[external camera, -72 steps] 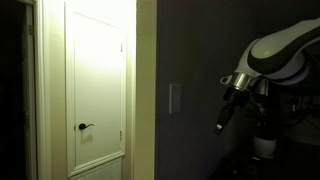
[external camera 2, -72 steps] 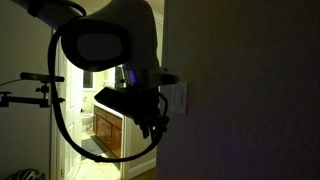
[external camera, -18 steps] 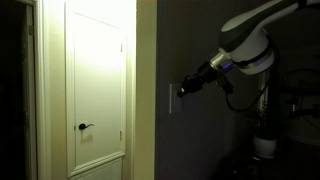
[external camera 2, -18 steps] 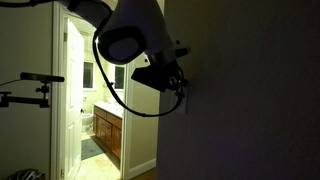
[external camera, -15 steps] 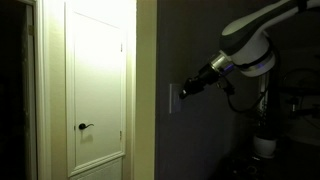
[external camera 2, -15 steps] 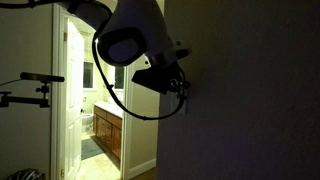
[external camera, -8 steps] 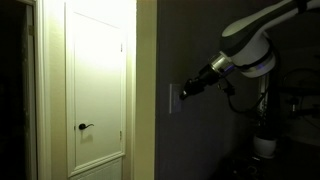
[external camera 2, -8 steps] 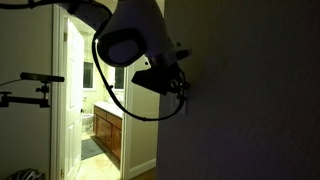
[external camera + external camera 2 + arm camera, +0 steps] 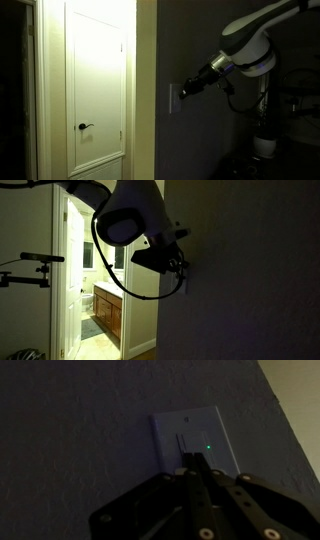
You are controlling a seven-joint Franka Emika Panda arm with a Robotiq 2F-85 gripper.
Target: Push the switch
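Dark room. The switch (image 9: 178, 435) sits on the dark textured wall (image 9: 70, 430), at 3 o'clock from the lit white door (image 9: 97, 80). The gripper (image 9: 190, 463), fingers (image 9: 192, 490) closed together, points at the switch's 3 o'clock edge.

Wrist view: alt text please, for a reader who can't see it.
A dark gripper, fingers closed together, points up from the bottom edge with its tip over the lower middle of the switch, a pale wall plate on a dim wall. A small green light glows on the plate.
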